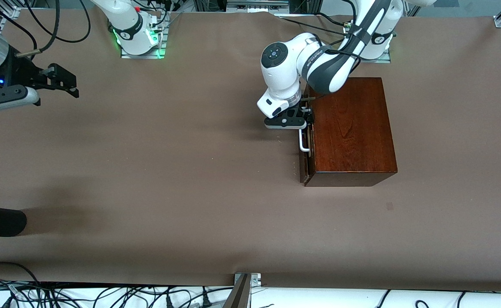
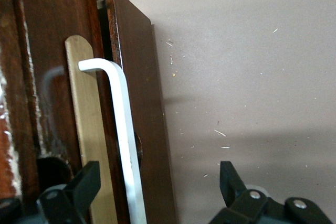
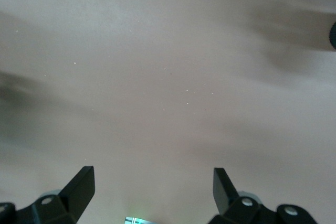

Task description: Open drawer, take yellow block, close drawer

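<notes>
Fingers of left gripper straddle drawer handle, apart (right gripper likewise, waiting).

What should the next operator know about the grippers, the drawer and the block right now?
Left gripper: open, fingers straddling the white handle, not yet clamped.
Right gripper: open, waiting over bare table at the right arm's end.
Drawer: barely ajar in the wooden box.
Yellow block: not in sight.
Done: the reach to the handle.
Left: grip, pull open, take block, close drawer.
</notes>
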### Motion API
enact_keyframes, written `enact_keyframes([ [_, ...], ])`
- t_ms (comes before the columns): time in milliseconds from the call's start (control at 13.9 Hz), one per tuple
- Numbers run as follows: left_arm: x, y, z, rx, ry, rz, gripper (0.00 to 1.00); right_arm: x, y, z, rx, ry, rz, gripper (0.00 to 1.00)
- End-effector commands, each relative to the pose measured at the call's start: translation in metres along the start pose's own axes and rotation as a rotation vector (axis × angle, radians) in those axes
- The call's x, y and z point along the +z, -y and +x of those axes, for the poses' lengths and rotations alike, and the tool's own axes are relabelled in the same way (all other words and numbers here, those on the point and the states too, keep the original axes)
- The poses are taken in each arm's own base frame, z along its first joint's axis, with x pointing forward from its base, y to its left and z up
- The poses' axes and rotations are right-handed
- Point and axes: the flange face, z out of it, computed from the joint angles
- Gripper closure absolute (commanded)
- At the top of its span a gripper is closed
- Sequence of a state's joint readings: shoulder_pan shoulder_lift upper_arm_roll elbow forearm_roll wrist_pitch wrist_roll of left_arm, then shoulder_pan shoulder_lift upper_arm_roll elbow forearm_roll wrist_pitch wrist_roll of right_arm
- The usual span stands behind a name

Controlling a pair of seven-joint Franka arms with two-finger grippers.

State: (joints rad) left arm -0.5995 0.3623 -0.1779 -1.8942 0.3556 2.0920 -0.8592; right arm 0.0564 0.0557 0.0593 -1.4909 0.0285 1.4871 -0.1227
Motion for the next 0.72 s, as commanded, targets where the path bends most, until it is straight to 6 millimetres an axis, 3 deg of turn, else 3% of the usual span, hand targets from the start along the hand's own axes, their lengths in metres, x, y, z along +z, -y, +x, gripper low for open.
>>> enact_keyframes([
  [0,0.004,-0.014,-0.009,0.023,-0.051,0.056,0.00,-0.004,-0.004,-0.001,-0.028,-0.007,0.003,0.00],
  [432,0.004,-0.013,-0.011,0.044,-0.066,0.099,0.00,0.008,-0.005,0.007,-0.044,0.009,0.014,0.00],
  [648,0.020,-0.022,-0.015,0.049,-0.052,0.107,0.00,0.011,-0.007,0.009,-0.041,0.014,0.019,0.00],
])
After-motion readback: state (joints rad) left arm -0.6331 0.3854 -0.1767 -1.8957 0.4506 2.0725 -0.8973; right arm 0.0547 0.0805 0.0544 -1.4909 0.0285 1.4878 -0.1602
